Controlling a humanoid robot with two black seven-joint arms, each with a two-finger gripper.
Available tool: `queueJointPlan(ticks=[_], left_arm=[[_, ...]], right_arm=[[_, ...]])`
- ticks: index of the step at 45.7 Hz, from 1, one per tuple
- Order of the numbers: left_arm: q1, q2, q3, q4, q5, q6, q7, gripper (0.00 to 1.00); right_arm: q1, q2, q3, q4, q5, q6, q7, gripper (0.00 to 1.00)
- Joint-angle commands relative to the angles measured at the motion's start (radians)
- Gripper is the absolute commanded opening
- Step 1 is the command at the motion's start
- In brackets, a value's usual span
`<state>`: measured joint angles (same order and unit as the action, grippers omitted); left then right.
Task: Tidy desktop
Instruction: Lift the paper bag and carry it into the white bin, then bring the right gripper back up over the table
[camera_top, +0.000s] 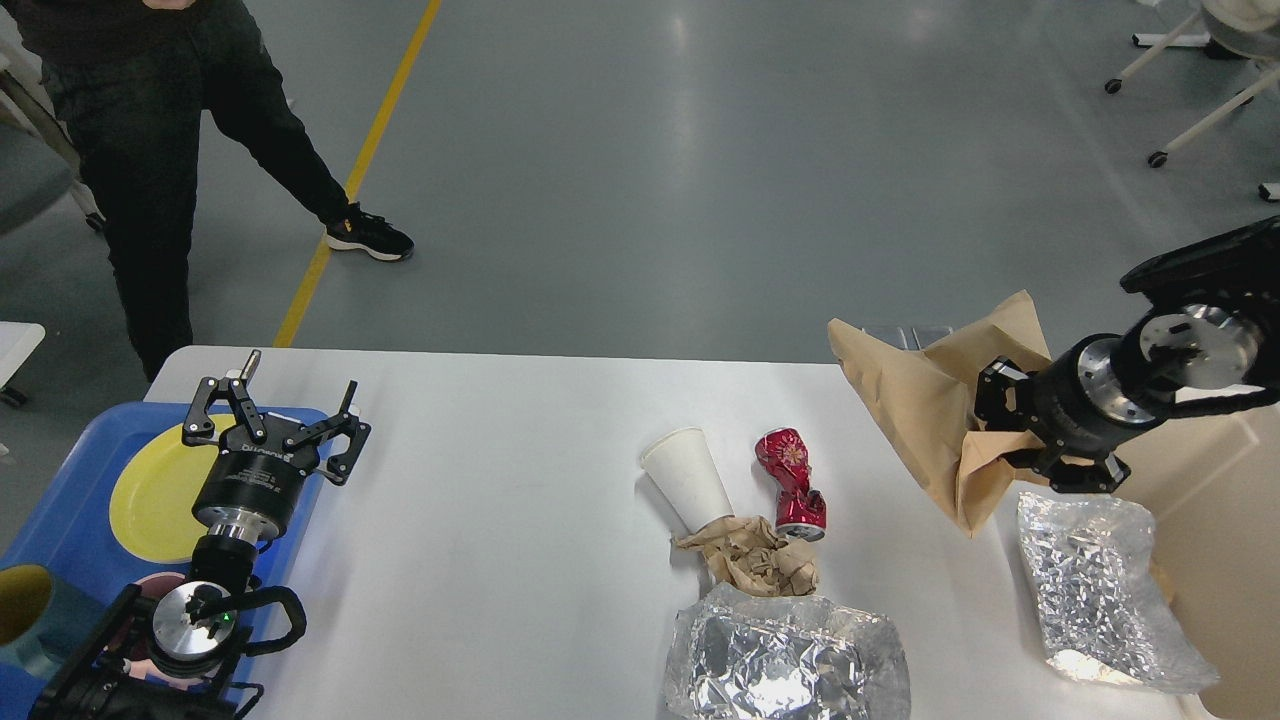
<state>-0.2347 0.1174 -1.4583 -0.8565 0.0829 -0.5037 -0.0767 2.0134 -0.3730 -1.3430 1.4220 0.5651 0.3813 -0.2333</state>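
Tidying is only partly done, judging by what's lying about: the right gripper (985, 440) is holding a brown paper bag (925, 410) up off the table (500, 500), fingers pinching its crumpled lower edge, w/ the bag hanging over the table's right end just beside the beige bin (1215, 470). That bin looks like where the trash is going, so this piece is prob. close to a drop. Left on the table: a white paper cup (687, 477) lying tipped, a crushed red can (792, 483) next to it, a crumpled paper wad (750, 560) touching both, a foil sheet (790, 660) at the near edge, and another foil piece (1090, 580) under the right arm, overlapping the bin edge. So approx. five items are waiting. The left gripper (275, 420) is hovering over the blue tray (60, 500) near the yellow plate (155, 490), fingers spread wide, gripping nothing, well apart from all the trash.
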Motion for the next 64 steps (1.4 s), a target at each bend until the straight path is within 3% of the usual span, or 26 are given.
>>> queueJointPlan(ticks=[1, 11, 24, 31, 37, 45, 47, 53, 59, 64], left_arm=[[0.0, -0.001, 0.0, 0.001, 0.0, 0.001, 0.0, 0.97], [0.0, 0.001, 0.0, 0.001, 0.0, 0.001, 0.0, 0.97], [0.0, -0.001, 0.001, 0.001, 0.0, 0.001, 0.0, 0.97], [0.0, -0.001, 0.001, 0.001, 0.0, 0.001, 0.0, 0.97], [0.0, -0.001, 0.001, 0.001, 0.0, 0.001, 0.0, 0.97], [0.0, -0.001, 0.001, 0.001, 0.0, 0.001, 0.0, 0.97], [0.0, -0.001, 0.001, 0.001, 0.0, 0.001, 0.0, 0.97], [0.0, 0.001, 0.001, 0.001, 0.0, 0.001, 0.0, 0.97], [0.0, 0.001, 0.001, 0.001, 0.0, 0.001, 0.0, 0.97], [0.0, 0.001, 0.001, 0.001, 0.0, 0.001, 0.0, 0.97]], right_arm=[[0.16, -0.018, -0.047, 0.061, -0.181, 0.116, 0.002, 0.0], [0.361, -0.095, -0.076, 0.132, -0.318, 0.294, 0.008, 0.0], [0.378, -0.129, -0.16, 0.13, -0.36, 0.252, 0.008, 0.0], [0.312, -0.245, -0.232, 0.014, -0.398, 0.222, 0.008, 0.0], [0.188, -0.394, -0.219, -0.181, -0.471, 0.22, 0.008, 0.0], [-0.14, -0.503, -0.082, -0.461, -0.487, 0.163, 0.008, 0.0], [-0.32, -0.506, 0.008, -0.539, -0.485, 0.089, 0.006, 0.0], [-0.629, -0.495, 0.189, -0.692, -0.482, -0.056, 0.006, 0.0], [-0.953, -0.403, 0.363, -0.903, -0.478, -0.186, 0.006, 0.0], [-1.201, -0.258, 0.47, -1.167, -0.476, -0.225, 0.008, 0.0]])
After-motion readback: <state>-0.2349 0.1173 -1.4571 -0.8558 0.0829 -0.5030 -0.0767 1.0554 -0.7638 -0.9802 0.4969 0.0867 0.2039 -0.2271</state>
